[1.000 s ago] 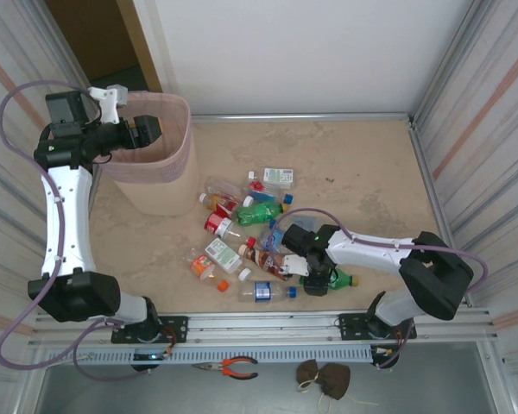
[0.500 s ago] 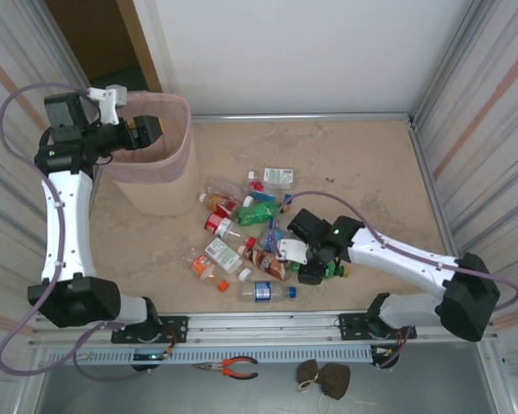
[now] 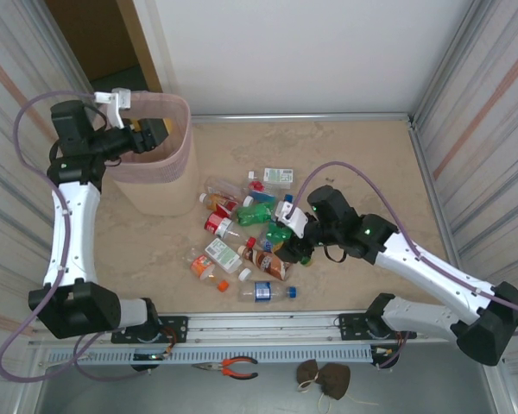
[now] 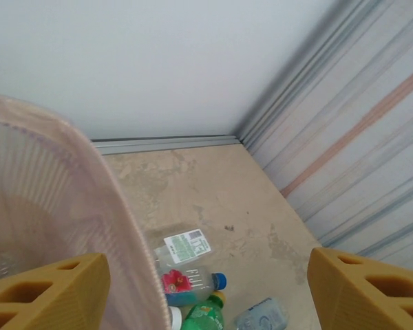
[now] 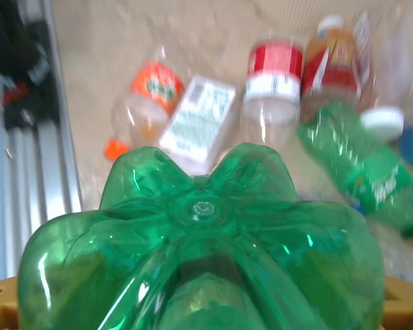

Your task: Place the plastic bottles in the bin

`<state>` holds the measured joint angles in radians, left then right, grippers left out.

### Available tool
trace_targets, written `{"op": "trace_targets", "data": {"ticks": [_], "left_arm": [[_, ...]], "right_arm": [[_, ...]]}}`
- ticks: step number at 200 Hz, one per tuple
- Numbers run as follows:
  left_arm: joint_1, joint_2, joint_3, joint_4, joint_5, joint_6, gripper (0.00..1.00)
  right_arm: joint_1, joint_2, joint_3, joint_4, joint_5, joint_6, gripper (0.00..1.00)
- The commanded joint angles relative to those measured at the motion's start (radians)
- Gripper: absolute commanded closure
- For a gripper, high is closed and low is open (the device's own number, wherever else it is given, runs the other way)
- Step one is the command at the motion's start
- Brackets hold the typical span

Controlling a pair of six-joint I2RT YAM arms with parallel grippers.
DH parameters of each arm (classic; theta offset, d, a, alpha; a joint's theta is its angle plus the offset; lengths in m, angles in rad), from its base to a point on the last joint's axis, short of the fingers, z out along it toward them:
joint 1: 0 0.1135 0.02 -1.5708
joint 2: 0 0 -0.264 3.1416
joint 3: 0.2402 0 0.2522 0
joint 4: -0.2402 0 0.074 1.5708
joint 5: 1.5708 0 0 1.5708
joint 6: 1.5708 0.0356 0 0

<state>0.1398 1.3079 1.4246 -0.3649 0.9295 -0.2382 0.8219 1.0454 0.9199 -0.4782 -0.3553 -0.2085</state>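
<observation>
Just above loose bottles (image 3: 225,255), right gripper (image 3: 292,241) clasping green bottle (image 5: 199,227); left gripper (image 3: 149,134) agape at bin (image 3: 166,188).

Bin (image 3: 160,177) stands at the far-left corner of the counter (image 3: 371,164), close to the left wall. Left tool (image 3: 149,134) hangs over the bin's mouth, reaching in from its left rim. Loose bottles (image 3: 229,226) lie in a heap mid-counter, right of the bin and nearer than it, not touching it. Farthest bottle (image 3: 274,178) lies at the heap's back edge. Nearest bottle (image 3: 266,291) lies toward the near rail. Right tool (image 3: 292,244) is above the heap's right side, held bottle (image 3: 278,234) between its fingers. Pliers (image 3: 229,367) lie in front of the near rail, between the arm bases; a small bundle (image 3: 324,378) lies just right of them.
</observation>
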Motion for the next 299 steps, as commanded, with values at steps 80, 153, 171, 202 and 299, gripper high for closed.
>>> {"op": "trace_targets", "data": {"ticks": [80,153,171,202,299], "left_arm": [[-0.335,-0.096,-0.107,0.278,0.126,0.112,0.22],[-0.527,-0.137,-0.164,0.323,0.165,0.208,0.17],[-0.564,-0.138,-0.184,0.365,0.168,0.203,0.16],[-0.615,-0.128,-0.188,0.397,0.161,0.205,0.14],[-0.769,-0.026,-0.119,0.393,0.063,0.213,0.09]], "right_arm": [[-0.010,-0.080,0.119,0.424,-0.057,0.250,0.50],[-0.009,-0.065,0.164,0.594,-0.019,0.340,0.52],[-0.009,-0.065,0.164,0.640,0.018,0.385,0.53],[-0.007,-0.062,0.202,0.620,0.182,0.498,0.54],[-0.012,-0.031,0.223,0.613,0.296,0.612,0.54]]}}
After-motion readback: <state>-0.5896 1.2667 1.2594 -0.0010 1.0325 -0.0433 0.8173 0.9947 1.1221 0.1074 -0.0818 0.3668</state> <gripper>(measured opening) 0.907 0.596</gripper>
